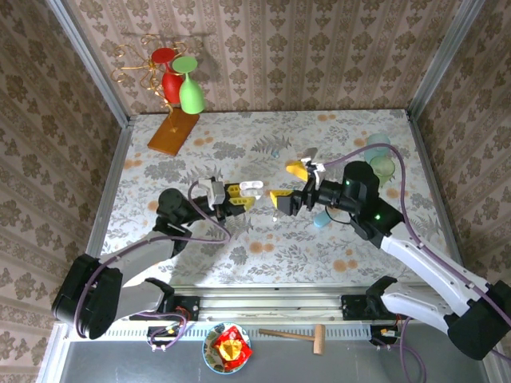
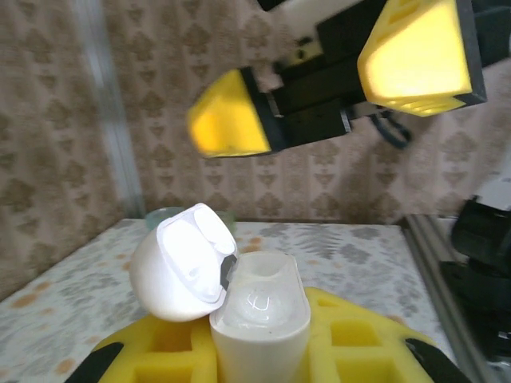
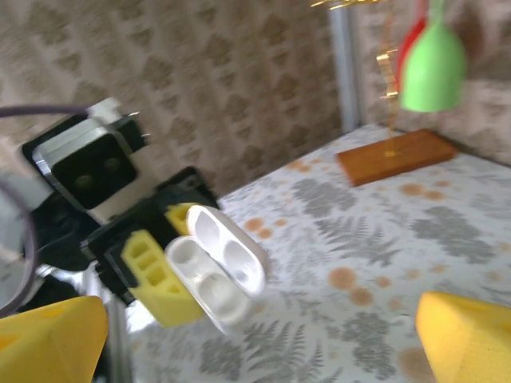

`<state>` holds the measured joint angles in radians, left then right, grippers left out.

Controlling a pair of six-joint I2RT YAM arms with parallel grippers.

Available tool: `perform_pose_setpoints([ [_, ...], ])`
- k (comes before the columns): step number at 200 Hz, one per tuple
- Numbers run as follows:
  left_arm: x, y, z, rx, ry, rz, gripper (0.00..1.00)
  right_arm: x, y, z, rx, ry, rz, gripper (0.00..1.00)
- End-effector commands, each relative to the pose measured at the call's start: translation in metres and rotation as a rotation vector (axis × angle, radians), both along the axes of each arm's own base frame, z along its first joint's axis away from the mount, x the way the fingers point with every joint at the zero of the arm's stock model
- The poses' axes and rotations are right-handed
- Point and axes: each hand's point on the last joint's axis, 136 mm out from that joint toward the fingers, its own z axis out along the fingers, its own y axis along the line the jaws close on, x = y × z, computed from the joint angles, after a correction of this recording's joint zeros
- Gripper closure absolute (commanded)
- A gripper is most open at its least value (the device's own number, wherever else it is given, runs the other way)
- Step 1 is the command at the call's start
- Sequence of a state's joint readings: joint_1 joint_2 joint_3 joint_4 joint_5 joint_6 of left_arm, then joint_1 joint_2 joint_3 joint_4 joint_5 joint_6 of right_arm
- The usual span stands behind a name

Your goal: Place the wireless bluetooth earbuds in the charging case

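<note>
- Seen from overhead, left claw (image 1: 239, 199) clamps the white charging case (image 1: 251, 188), lid open; right claw (image 1: 287, 185) gapes wide, facing it, near but apart.
- Left wrist: case stands upright between yellow fingers (image 2: 359, 343), lid tipped left; whether earbuds sit inside cannot be told.
- Right wrist: own fingers (image 3: 471, 335) spread wide, case straight ahead over the floral surface (image 3: 359, 239).

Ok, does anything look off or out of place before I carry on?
Nothing stands out. The charging case is clamped in the left gripper with its lid hinged open and no visible damage. The right gripper faces it, open and empty.
</note>
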<state>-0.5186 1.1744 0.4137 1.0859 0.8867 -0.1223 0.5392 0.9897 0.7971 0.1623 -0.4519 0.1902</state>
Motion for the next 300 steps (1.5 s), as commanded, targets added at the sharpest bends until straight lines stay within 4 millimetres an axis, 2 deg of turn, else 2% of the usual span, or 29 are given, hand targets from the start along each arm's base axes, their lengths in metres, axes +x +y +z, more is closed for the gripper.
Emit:
perform_pose_setpoints([
  [1,0.012,0.011,0.022,-0.081,-0.099,0.111,1.0,0.042,-0.044,-0.01,0.081,0.065,-0.327,0.0],
  [23,0.01,0.015,0.029,-0.111,-0.142,0.133,1.0,0.063,-0.065,-0.055,0.023,0.248,-0.493,0.0],
  [41,0.008,0.016,0.033,-0.114,-0.157,0.135,1.0,0.069,-0.067,-0.097,-0.021,0.421,-0.55,0.06],
  [89,0.001,0.019,0.037,-0.123,-0.183,0.134,1.0,0.07,-0.026,-0.195,-0.225,0.766,-0.454,0.12],
  [130,-0.002,0.021,0.036,-0.118,-0.187,0.134,1.0,0.073,0.002,-0.248,-0.364,0.857,-0.446,0.33],
  [153,-0.003,0.021,0.031,-0.106,-0.19,0.139,1.0,0.066,0.014,-0.269,-0.414,0.906,-0.414,0.38],
  [186,-0.004,0.021,0.03,-0.101,-0.193,0.138,1.0,0.061,0.022,-0.289,-0.446,0.97,-0.384,0.39],
  [220,-0.003,0.021,0.027,-0.096,-0.19,0.139,1.0,0.052,0.024,-0.295,-0.458,1.005,-0.356,0.41],
  [248,-0.004,0.021,0.027,-0.093,-0.193,0.137,1.0,0.038,0.026,-0.289,-0.453,1.018,-0.325,0.44],
  [268,-0.003,0.02,0.026,-0.091,-0.192,0.138,1.0,0.026,0.034,-0.282,-0.424,1.04,-0.273,0.45],
  [300,-0.001,0.019,0.027,-0.092,-0.19,0.135,1.0,0.02,0.048,-0.26,-0.369,1.005,-0.204,0.47],
])
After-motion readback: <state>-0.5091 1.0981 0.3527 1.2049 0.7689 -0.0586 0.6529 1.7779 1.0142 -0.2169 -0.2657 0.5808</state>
